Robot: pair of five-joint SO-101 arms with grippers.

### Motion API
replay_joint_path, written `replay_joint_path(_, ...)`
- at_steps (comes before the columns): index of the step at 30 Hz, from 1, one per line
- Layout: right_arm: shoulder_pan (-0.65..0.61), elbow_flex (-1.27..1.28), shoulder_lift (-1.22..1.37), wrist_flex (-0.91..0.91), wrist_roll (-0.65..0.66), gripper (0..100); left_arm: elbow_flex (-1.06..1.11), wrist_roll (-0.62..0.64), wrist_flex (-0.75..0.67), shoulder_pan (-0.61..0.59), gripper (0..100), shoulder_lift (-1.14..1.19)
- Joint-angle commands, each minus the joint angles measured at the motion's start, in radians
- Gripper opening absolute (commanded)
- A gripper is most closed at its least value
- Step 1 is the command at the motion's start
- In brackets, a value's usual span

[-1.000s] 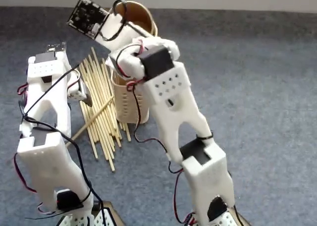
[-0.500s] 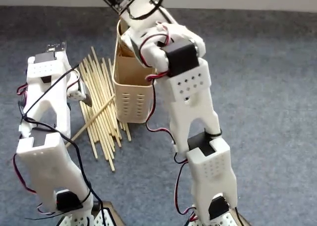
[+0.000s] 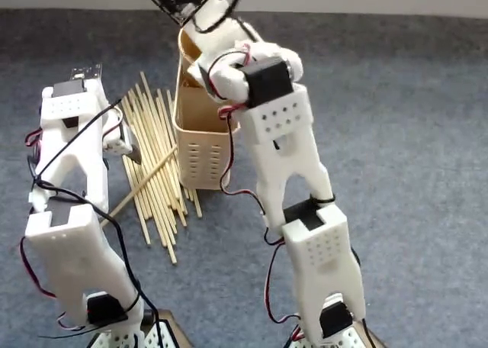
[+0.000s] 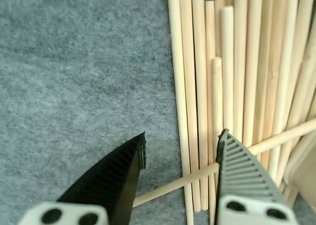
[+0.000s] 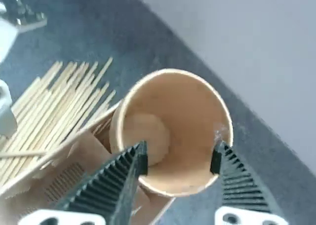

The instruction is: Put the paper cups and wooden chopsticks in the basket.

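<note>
White arms (image 3: 286, 146), black motors (image 3: 259, 81) (perhaps red-black wiring (image 3: 229, 188))

Left end effector (image 4: 180, 141) low, jaws apart; right end effector (image 5: 180, 153) raised, jaws wide.

high view: you look steeply down from behind both arms, mid-range. left wrist view: close over the chopsticks (image 4: 237, 87), facing down. right wrist view: close above the paper cup (image 5: 173, 131) mouth. shared: chopsticks, basket (image 3: 200, 153).
</note>
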Motion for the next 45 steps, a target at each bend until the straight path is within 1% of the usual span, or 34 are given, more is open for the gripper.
replay_joint_path(1, 0.027, 0.047, 0.062, 0.004, -0.009, 21.7, -0.004, -0.006, -0.003, 0.012, 24, -0.010)
replay_joint_path(5, 0.027, -0.050, 0.131, 0.004, -0.009, 21.7, -0.004, -0.006, -0.006, 0.012, 24, -0.010)
replay_joint_path(9, 0.027, -0.274, 0.120, 0.019, -0.009, 21.7, -0.004, -0.006, -0.006, 0.012, 24, -0.010)
replay_joint_path(13, 0.027, -0.473, 0.062, 0.104, -0.011, 21.7, -0.015, -0.003, -0.008, 0.012, 24, -0.012)
replay_joint_path(16, 0.028, -0.461, -0.031, 0.148, -0.034, 21.7, -0.048, -0.002, -0.012, 0.008, 24, -0.022)
replay_joint_path(18, 0.036, -0.447, -0.107, 0.171, -0.092, 21.7, -0.130, -0.002, -0.003, -0.002, 25, -0.024)
replay_joint_path(19, 0.050, -0.447, -0.148, 0.188, -0.124, 21.7, -0.183, -0.002, 0.029, -0.007, 25, -0.024)
replay_joint_path(21, 0.084, -0.435, -0.249, 0.234, -0.175, 21.7, -0.325, -0.003, 0.126, -0.008, 25, -0.024)
replay_joint_path(23, 0.145, -0.384, -0.341, 0.246, -0.215, 21.7, -0.486, -0.003, 0.230, -0.008, 25, -0.024)
replay_joint_path(25, 0.232, -0.254, -0.438, 0.245, -0.255, 21.7, -0.657, -0.003, 0.316, -0.004, 25, -0.024)
replay_joint_path(27, 0.303, -0.058, -0.536, 0.245, -0.265, 21.7, -0.786, -0.003, 0.334, -0.001, 24, -0.024)
replay_joint_path(29, 0.358, 0.188, -0.628, 0.245, -0.264, 21.7, -0.875, -0.003, 0.338, 0.012, 24, -0.024)
replay_joint_path(31, 0.418, 0.447, -0.725, 0.243, -0.264, 21.7, -0.892, -0.038, 0.339, 0.056, 24, -0.028)
replay_joint_path(34, 0.495, 0.800, -0.877, 0.239, -0.262, 21.7, -0.814, -0.064, 0.341, 0.148, 24, -0.104)
replay_joint_path(36, 0.519, 1.017, -0.983, 0.197, -0.238, 21.7, -0.743, -0.064, 0.341, 0.216, 24, -0.200)
replay_joint_path(38, 0.522, 1.270, -1.089, 0.097, -0.204, 21.7, -0.657, -0.083, 0.341, 0.297, 24, -0.317)
replay_joint_path(40, 0.526, 1.540, -1.202, -0.033, -0.199, 21.7, -0.558, -0.110, 0.338, 0.372, 24, -0.421)
replay_joint_path(43, 0.526, 1.942, -1.386, -0.239, -0.198, 21.7, -0.438, -0.109, 0.334, 0.418, 24, -0.527)
replay_joint_path(45, 0.526, 2.176, -1.498, -0.341, -0.198, 21.7, -0.429, -0.109, 0.334, 0.426, 24, -0.549)
